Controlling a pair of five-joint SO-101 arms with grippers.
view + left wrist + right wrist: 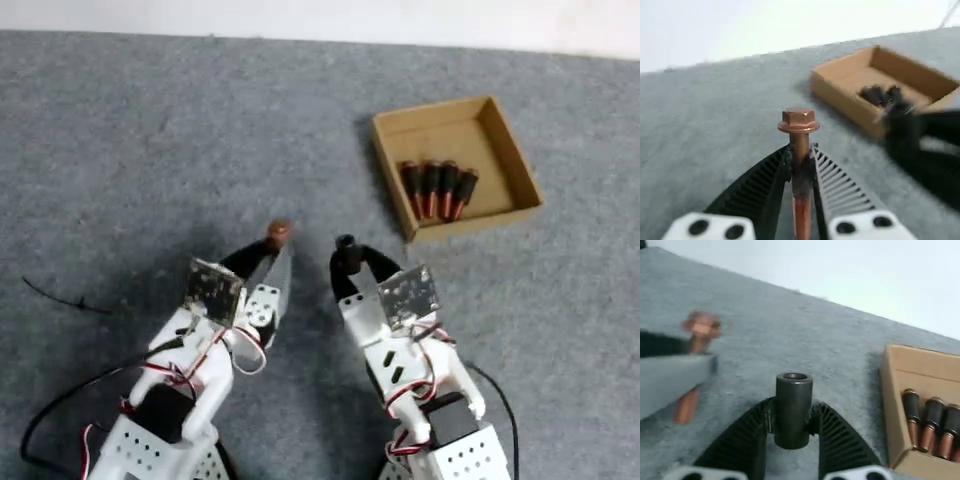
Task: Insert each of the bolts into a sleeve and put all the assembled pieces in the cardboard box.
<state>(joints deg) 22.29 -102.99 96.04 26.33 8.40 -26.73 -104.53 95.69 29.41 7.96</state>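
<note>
The left gripper (pixel 800 155) is clenched on a copper-coloured hex-head bolt (pixel 799 121), held upright. Just to its right, the right gripper (pixel 792 412) grasps a black cylindrical sleeve (pixel 794 390). Bolt and sleeve are apart, so insertion is pending. Far right, the open cardboard box (pixel 440 110) holds four assembled pieces (pixel 437 190). This pair is probably the last.

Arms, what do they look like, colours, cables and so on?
Both the left arm and right arm have white plastic shells with black motors. Each wrist carries a small bare circuit board. Thin red, white and black wires loop along them. In the wrist views the fingers are ribbed and black, except the left gripper's right finger, which is grey.
</note>
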